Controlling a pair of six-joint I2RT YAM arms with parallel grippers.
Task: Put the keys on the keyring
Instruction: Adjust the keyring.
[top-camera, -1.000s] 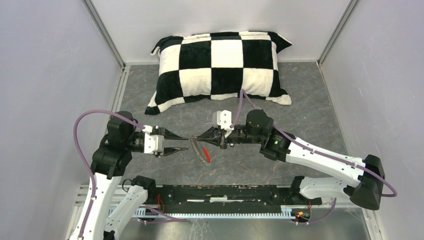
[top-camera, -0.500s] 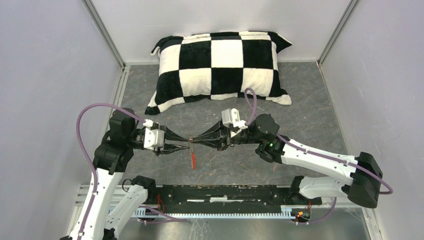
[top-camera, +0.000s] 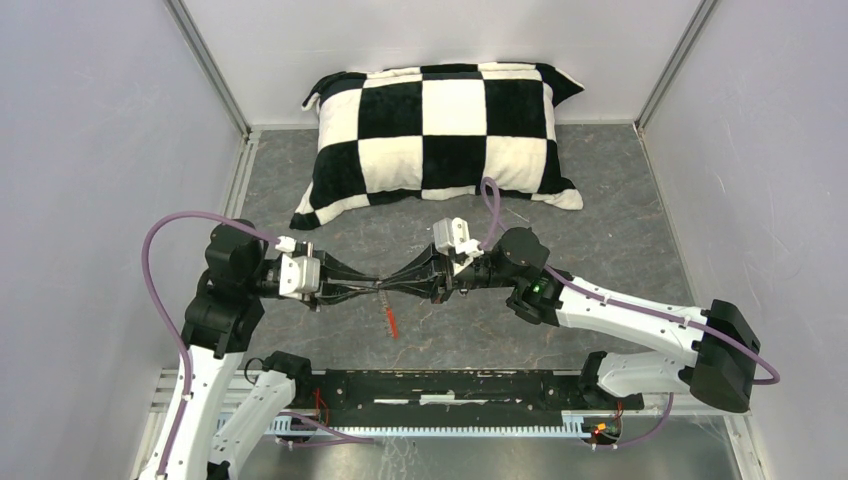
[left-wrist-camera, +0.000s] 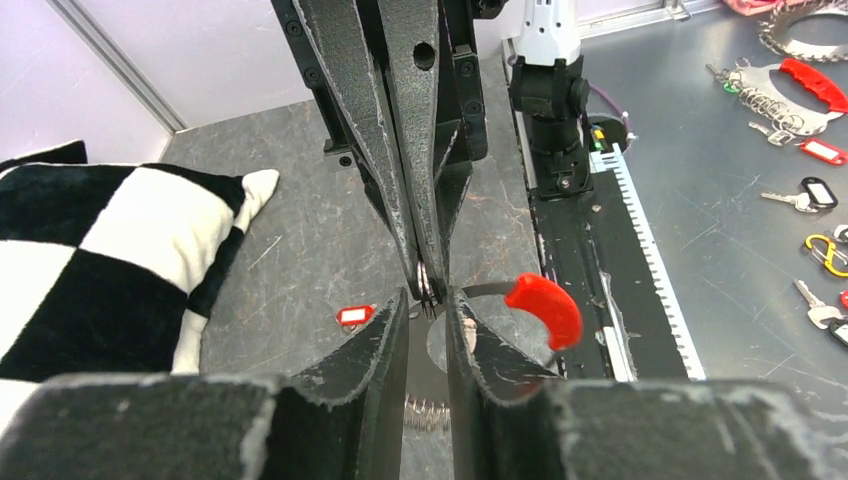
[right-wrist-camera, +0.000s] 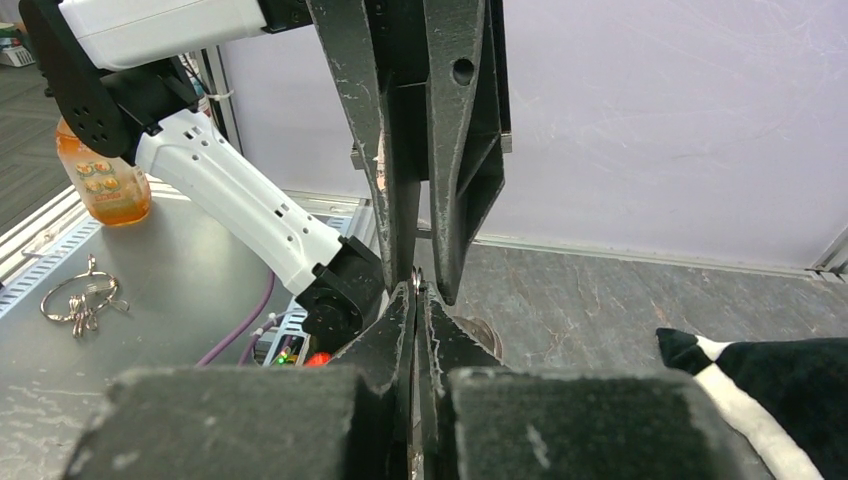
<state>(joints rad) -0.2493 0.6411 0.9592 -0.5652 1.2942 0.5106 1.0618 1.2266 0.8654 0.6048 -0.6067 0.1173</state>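
The keyring (top-camera: 390, 318) hangs between my two grippers above the grey mat, its red section low. In the left wrist view the red section (left-wrist-camera: 545, 305) curves to the right and the silvery coil (left-wrist-camera: 428, 410) sits between my left fingers. My left gripper (top-camera: 372, 287) and right gripper (top-camera: 392, 287) meet tip to tip. The right gripper (right-wrist-camera: 418, 288) is shut on the thin ring wire. The left gripper (left-wrist-camera: 428, 305) is closed to a narrow gap on the coil. The red-headed key (left-wrist-camera: 355, 315) lies on the mat below. A black-and-white key lies on the metal bench.
A black-and-white chequered pillow (top-camera: 447, 130) lies at the back of the mat. Grey walls stand on both sides. A black rail (top-camera: 450, 385) runs along the near edge. Beyond it, spare keys and rings (left-wrist-camera: 800, 150) lie on a metal bench, and an orange bottle (right-wrist-camera: 100, 180) stands there.
My left gripper was open and apart from the right; the two came together tip to tip and the left closed on the ring. The ring now hangs lower, under both grippers.
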